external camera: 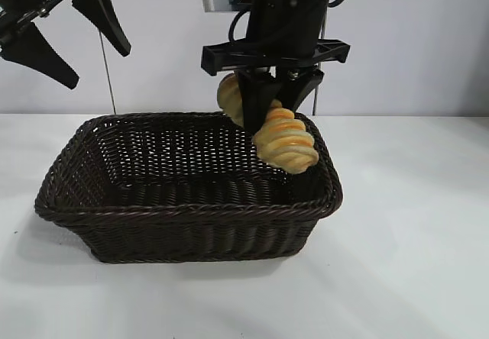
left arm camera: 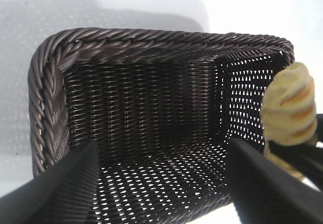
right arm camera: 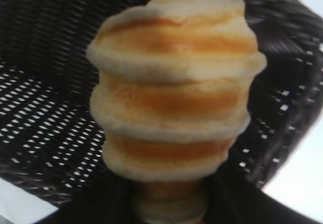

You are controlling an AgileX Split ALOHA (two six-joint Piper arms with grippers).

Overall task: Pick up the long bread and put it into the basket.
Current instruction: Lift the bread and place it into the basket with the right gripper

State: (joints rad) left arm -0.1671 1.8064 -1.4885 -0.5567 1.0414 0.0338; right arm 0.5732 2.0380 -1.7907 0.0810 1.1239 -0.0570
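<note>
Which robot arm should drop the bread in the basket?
The right one. The right gripper already grips the bread, hanging over the right end of the basket, so it likely just needs to lower and let go. The left gripper is open, holding nothing, up at the far left.

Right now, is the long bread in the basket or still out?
Out. The right gripper holds the long bread tilted in the air above the basket, over its right end; nothing lies inside.
</note>
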